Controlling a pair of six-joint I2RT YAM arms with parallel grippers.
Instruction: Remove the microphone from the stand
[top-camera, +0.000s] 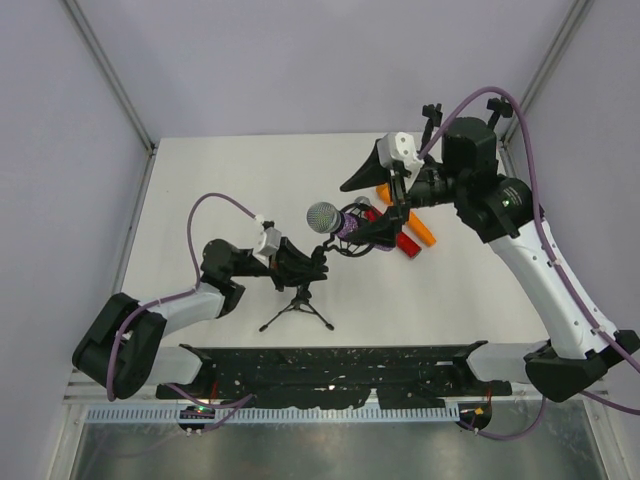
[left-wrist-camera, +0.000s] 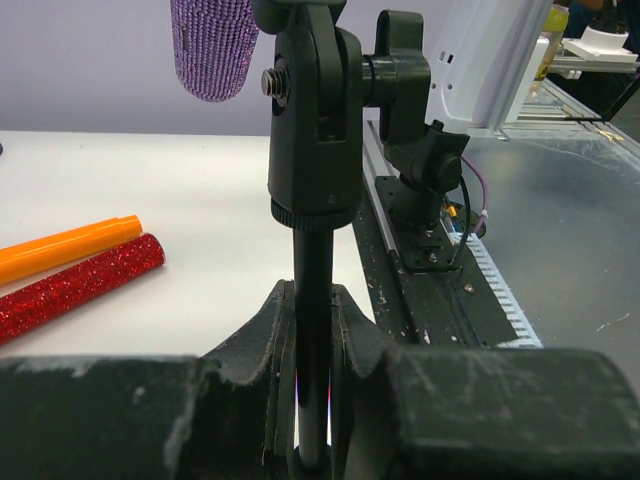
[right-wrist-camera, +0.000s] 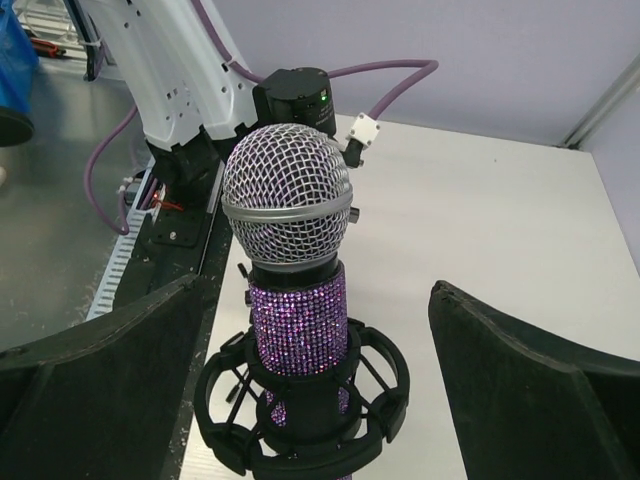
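The left gripper (left-wrist-camera: 312, 340) pinched the pole of the stand (left-wrist-camera: 312, 170) between its pads. The right gripper (right-wrist-camera: 320, 380) was spread wide. The microphone (right-wrist-camera: 290, 210) sat in the stand between that gripper's fingers, touching neither.

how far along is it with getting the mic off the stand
Done: the left end effector is shut on the stand pole, bracing it. In hand: the right end effector is open with a finger on either side of the microphone, not touching it. Left: the microphone sits in its round holder, so gripping it and pulling it out are yet to do.
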